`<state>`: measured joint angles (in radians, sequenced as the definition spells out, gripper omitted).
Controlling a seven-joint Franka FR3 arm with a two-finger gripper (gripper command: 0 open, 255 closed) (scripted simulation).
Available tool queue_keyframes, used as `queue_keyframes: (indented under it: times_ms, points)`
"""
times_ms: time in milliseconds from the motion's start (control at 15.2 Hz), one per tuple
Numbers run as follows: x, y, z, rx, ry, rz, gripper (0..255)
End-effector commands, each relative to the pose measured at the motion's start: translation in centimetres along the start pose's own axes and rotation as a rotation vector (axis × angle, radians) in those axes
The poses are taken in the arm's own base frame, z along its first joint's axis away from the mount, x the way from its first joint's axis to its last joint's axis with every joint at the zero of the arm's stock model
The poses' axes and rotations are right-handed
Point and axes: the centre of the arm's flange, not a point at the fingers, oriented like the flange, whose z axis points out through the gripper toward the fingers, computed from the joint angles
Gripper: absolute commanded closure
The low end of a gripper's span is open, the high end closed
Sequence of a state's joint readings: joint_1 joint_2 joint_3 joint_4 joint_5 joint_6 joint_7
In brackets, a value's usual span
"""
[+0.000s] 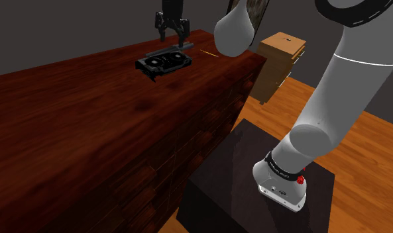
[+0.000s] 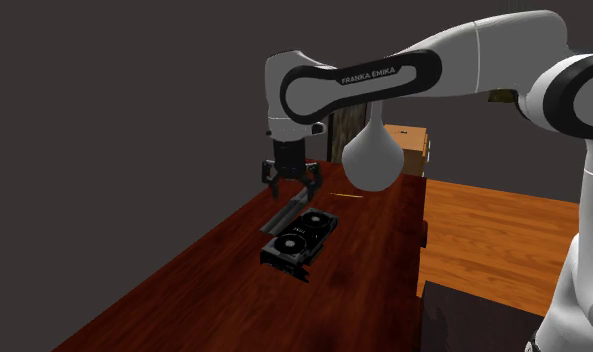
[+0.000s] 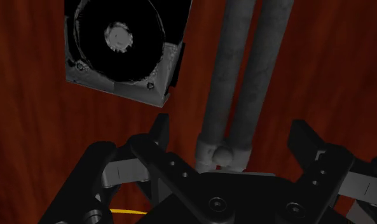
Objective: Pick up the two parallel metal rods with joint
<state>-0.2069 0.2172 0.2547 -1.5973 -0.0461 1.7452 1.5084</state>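
Observation:
Two grey parallel rods [image 3: 244, 76] with a joint [image 3: 222, 154] at one end lie flat on the dark wooden table [image 1: 89, 119]. In the shoulder view the rods [image 1: 167, 49] sit at the table's far end, just behind a black graphics card [image 1: 163, 64]. My gripper [image 1: 173, 38] hangs right above them, pointing down. In the wrist view the gripper [image 3: 234, 130] is open, and its fingers [image 3: 160, 130] stand on either side of the joint end with gaps, not touching it. The second exterior view shows the gripper [image 2: 291, 190] a little above the rods [image 2: 284, 215].
The graphics card [image 3: 123, 44] with its round fan lies close beside the rods. A thin yellow stick [image 1: 208, 51] lies near the table's far corner. A wooden cabinet [image 1: 281, 59] stands on the floor beyond the table. The robot's stand [image 1: 254, 185] is next to the table's side.

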Motion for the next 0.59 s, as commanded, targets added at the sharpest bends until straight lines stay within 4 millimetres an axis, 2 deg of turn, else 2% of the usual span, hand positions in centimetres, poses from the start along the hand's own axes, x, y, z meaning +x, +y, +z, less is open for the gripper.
queue_keyframes:
  times_ms: [0,264,396,462,528]
  points:
    - [0.1,-0.4,1.0,0.0,-0.001,0.011,0]
    - [0.2,-0.5,3.5,0.0,-0.001,0.011,0]
    - [0.2,-0.5,3.5,0.0,-0.001,0.011,0]
    - [0.2,-0.6,3.4,0.0,-0.001,0.011,255]
    - [0.1,-0.6,3.5,0.0,-0.001,0.011,255]
